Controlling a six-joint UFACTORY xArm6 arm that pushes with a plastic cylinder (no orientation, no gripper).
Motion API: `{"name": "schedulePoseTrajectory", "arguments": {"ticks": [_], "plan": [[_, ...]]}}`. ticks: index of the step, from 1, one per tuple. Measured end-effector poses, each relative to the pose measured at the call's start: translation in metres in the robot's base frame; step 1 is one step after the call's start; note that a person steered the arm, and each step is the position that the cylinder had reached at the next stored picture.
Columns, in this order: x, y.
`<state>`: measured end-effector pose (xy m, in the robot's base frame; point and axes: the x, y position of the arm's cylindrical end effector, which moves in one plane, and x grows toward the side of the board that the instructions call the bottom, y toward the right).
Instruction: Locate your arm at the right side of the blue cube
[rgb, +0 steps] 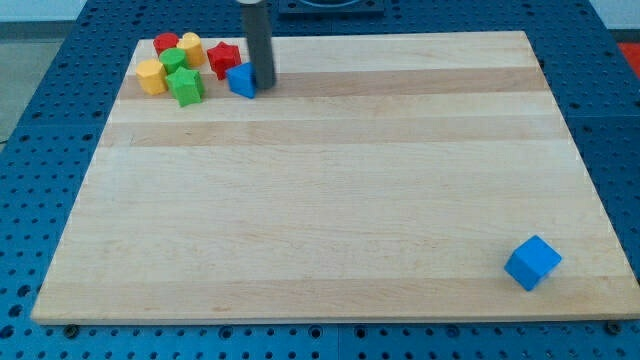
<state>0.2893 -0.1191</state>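
One blue cube (532, 263) sits nearest, at 4 o'clock on the wooden board (330, 200), well apart from everything else. At 11 o'clock lies a cluster: a green block (186, 86), a yellow block (151, 76), a smaller blue block (241, 79), red blocks behind. My tip (264, 84), a plain rod with nothing to clamp, stands just beside that smaller blue block, at its 3 o'clock.
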Motion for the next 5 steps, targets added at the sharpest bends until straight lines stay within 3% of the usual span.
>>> {"name": "schedulePoseTrajectory", "arguments": {"ticks": [2, 3, 5], "plan": [[0.006, -0.053], [0.036, 0.017], [0.097, 0.237]]}}
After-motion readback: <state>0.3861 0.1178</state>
